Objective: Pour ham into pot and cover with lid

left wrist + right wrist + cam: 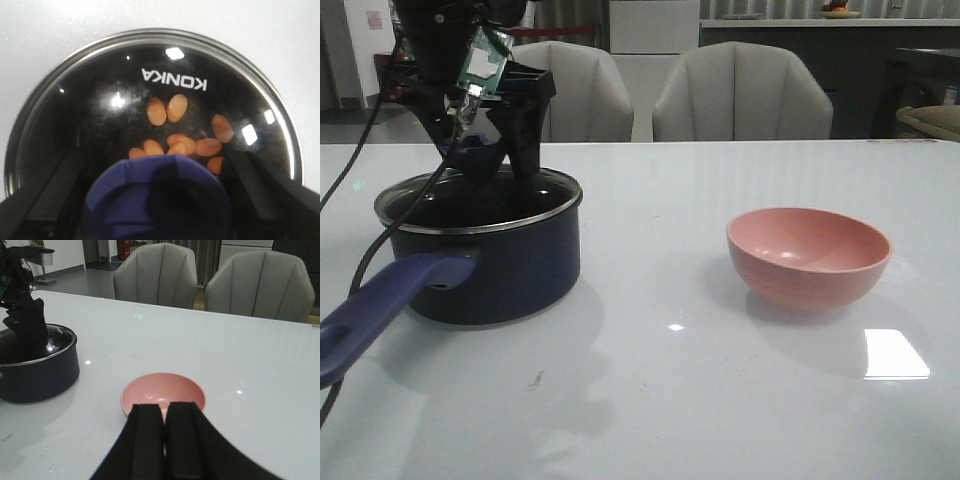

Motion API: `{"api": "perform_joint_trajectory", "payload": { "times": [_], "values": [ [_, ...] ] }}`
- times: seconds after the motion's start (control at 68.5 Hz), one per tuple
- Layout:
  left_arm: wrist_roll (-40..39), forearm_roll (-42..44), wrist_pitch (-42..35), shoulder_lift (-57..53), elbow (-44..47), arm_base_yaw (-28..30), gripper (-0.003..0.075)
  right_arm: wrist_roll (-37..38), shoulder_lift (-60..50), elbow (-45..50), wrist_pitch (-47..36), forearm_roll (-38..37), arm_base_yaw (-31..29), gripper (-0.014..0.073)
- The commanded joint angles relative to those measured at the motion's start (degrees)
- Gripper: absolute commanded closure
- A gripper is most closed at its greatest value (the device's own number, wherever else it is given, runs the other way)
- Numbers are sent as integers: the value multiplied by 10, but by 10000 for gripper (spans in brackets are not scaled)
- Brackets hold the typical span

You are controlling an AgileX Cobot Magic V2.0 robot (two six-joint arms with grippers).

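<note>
The dark navy pot [510, 270] stands at the left of the table, its long purplish-blue handle [380, 305] pointing toward the front left. The glass lid [545, 192] lies on the pot's rim. My left gripper [490, 158] is closed on the lid's dark-blue knob [157, 200]. In the left wrist view, several orange-pink ham pieces [177, 107] show through the glass [100, 75] on the pot's black bottom. My right gripper [165, 412] is shut and empty, well short of the empty pink bowl [165, 390].
The pink bowl [810, 255] sits at the table's right. Two grey chairs [740, 90] stand behind the far edge. The left arm's cable [380, 245] hangs over the pot's left side. The pot also shows in the right wrist view [40, 375].
</note>
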Motion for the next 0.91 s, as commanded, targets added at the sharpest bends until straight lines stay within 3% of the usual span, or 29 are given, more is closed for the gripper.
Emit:
{"api": "perform_joint_trajectory", "payload": {
  "times": [0.0,0.482,0.891],
  "values": [
    [-5,4,-14,-35,-30,-4,166,-6,4,-16,-46,1,-1,437],
    [-5,22,-25,-190,-21,-4,167,-6,4,-16,-46,1,-1,437],
    [-5,22,-176,-468,273,-4,168,-6,4,-16,-46,1,-1,437]
  ]
}}
